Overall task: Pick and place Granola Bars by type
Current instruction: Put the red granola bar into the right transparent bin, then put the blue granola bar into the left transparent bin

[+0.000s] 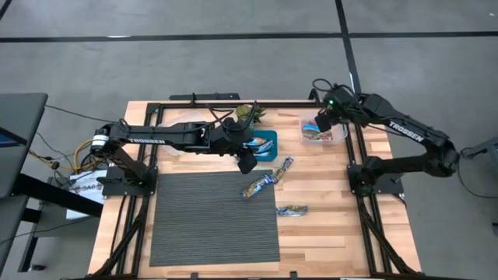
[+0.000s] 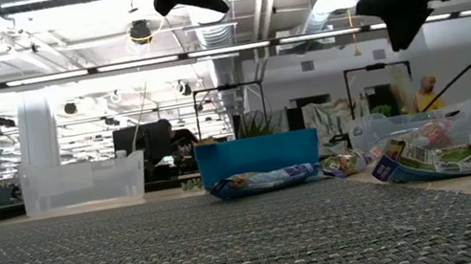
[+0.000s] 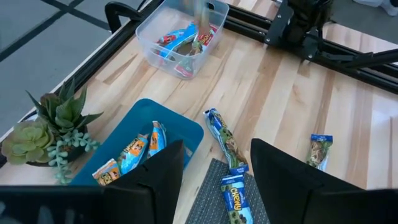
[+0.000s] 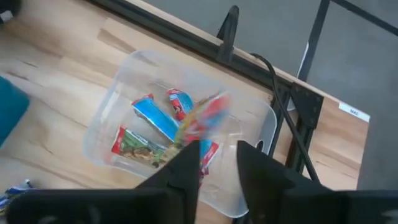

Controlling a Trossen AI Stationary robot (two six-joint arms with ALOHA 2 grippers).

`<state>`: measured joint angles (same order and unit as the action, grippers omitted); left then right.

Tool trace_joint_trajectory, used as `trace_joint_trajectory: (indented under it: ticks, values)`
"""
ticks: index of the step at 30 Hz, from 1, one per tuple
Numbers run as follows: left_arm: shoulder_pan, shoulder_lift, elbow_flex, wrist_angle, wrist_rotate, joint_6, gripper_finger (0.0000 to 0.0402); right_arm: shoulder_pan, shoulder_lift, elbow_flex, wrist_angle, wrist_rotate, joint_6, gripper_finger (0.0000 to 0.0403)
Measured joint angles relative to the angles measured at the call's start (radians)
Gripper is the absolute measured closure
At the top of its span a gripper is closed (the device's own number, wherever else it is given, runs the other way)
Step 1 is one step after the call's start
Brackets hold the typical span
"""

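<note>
Right wrist view shows a blurred bar [image 4: 202, 118] below the parted right tool [image 4: 217, 163], over the clear bin [image 4: 102, 124].

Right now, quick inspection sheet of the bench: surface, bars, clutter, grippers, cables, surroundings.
Surface: wooden table with grey mat.
Job's things: granola bars in blue tray and clear tub; three loose bars: one on the mat edge, one beside it, one apart on the wood.
Clutter: green plant figure beside the tray.
Grippers: left gripper open, empty, over the tray edge; right gripper open over the tub, a blurred bar below.
Cables: bundle at the left arm's base.
Surroundings: person far behind.
</note>
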<state>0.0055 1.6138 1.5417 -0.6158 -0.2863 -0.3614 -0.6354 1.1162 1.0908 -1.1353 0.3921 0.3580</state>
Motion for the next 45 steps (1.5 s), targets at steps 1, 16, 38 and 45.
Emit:
trace_joint_trajectory:
  ticks: [1, 16, 38, 45]
  values:
    - [0.000, 0.000, 0.000, 0.000, 0.000, 0.000, 0.0223, -0.004, 0.006, 0.000, 0.001, 0.000, 0.000, 0.0296]
    - [-0.013, 0.088, -0.060, -0.079, 0.140, -0.030, 0.0223, 0.170, -0.075, 0.000, 0.163, -0.264, -0.074, 0.0182]
    - [-0.079, 0.452, -0.053, -0.025, 0.271, -0.124, 0.0223, 0.472, -0.062, 0.000, 0.155, -0.258, 0.125, 0.0195]
    - [-0.077, 0.454, -0.053, -0.022, 0.193, -0.124, 0.0223, 0.472, -0.054, 0.000, 0.159, -0.259, 0.124, 0.0195]
